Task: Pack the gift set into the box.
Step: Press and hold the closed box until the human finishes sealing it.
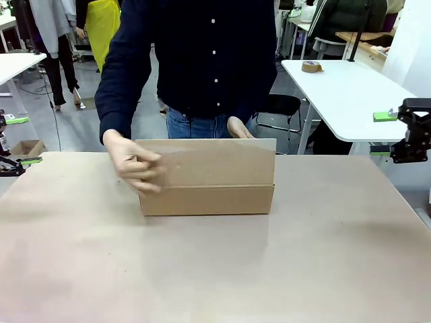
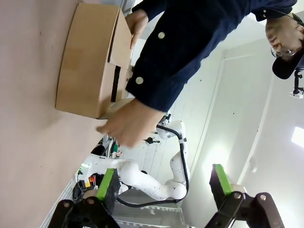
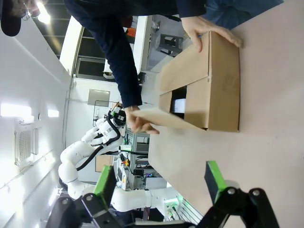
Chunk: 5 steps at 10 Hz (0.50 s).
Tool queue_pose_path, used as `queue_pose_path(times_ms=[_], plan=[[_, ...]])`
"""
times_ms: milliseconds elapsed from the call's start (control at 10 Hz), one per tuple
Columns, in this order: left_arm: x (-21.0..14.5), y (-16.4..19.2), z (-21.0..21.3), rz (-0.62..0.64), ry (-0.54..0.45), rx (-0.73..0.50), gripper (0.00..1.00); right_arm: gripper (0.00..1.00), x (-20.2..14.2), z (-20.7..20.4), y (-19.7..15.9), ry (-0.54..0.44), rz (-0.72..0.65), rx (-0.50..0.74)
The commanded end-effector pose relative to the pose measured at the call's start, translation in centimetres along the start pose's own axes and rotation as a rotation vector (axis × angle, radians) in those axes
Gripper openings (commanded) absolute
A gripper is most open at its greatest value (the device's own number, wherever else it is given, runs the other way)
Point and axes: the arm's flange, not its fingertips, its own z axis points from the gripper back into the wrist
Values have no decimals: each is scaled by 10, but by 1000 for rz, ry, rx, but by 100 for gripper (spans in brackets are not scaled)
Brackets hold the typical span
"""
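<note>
The large brown cardboard box (image 1: 209,182) stands at the middle of the table, toward the far side. A person has both hands at it: one hand (image 1: 135,165) moves beside the raised flap at its left end, the other (image 1: 240,128) rests behind its top edge. In the right wrist view the box (image 3: 221,85) has its flaps partly folded over, and something white (image 3: 178,105) shows through the dark gap between them. The grey pouch and the pen are hidden. My left gripper (image 1: 20,141) is open at the table's left edge, and my right gripper (image 1: 382,134) is open beyond the right edge. Both are far from the box.
A white table (image 1: 350,94) with a tape roll (image 1: 311,66) stands at the back right, with a black chair (image 1: 279,108) beside it. A small carton (image 1: 27,147) sits on the floor at the left. The near half of the table (image 1: 215,269) is bare.
</note>
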Motion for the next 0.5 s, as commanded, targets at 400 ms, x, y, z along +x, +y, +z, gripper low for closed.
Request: queue_pose_path(times_ms=[400], plan=[[-5, 1, 0, -18, 11, -4, 100, 100, 1, -2, 0, -14, 17, 26]])
